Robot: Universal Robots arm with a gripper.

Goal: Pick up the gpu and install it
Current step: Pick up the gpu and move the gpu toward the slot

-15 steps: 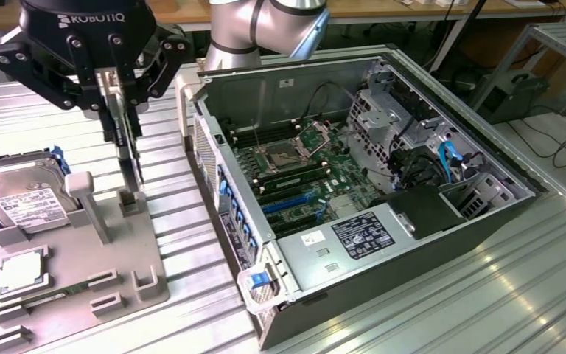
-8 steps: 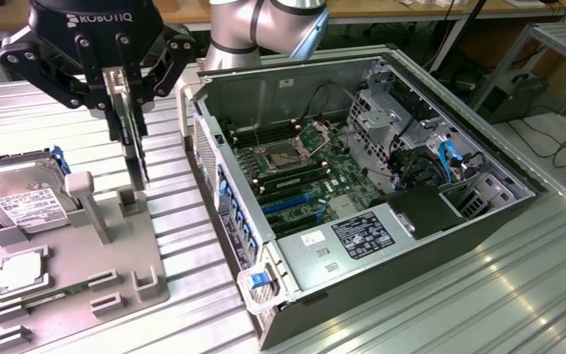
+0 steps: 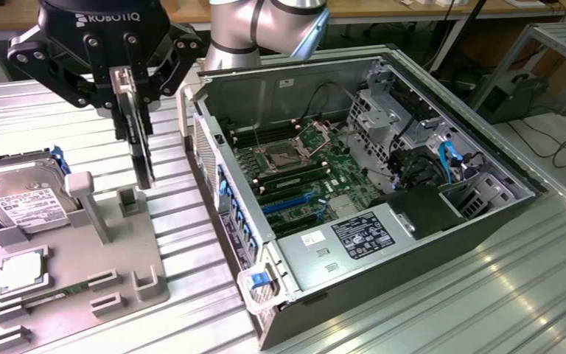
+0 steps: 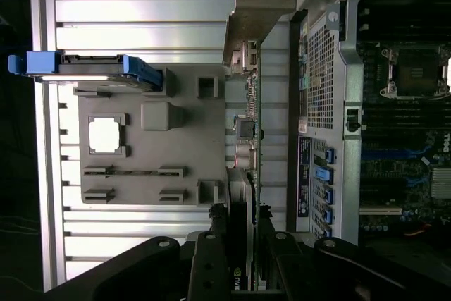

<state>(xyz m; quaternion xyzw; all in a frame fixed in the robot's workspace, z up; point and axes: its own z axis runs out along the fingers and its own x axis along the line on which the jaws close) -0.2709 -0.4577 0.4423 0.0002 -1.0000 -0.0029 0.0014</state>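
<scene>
At the exterior view's left, a silver hard drive (image 3: 15, 198) in a blue frame is being carried at the far end of a grey holder tray (image 3: 77, 287), and a small square silver chip (image 3: 23, 270) is being cradled in a recess of that tray. Further right, the gpu (image 3: 144, 158) is being held edge-on and vertical by the black gripper (image 3: 133, 110), whose fingers are being pressed against both faces of the card's upper part. The card's lower end is being held high, well clear of the tray and its small slotted post. In the wrist view the gpu (image 4: 251, 132) is being seen as a thin line between the tray and the computer, its pale metal bracket (image 4: 255, 5) at the end away from the gripper (image 4: 243, 241). To the exterior view's right, an opened computer case (image 3: 519, 199) is being supported on the ribbed metal table (image 3: 441, 295), with its green motherboard (image 3: 303, 162) being exposed inside
</scene>
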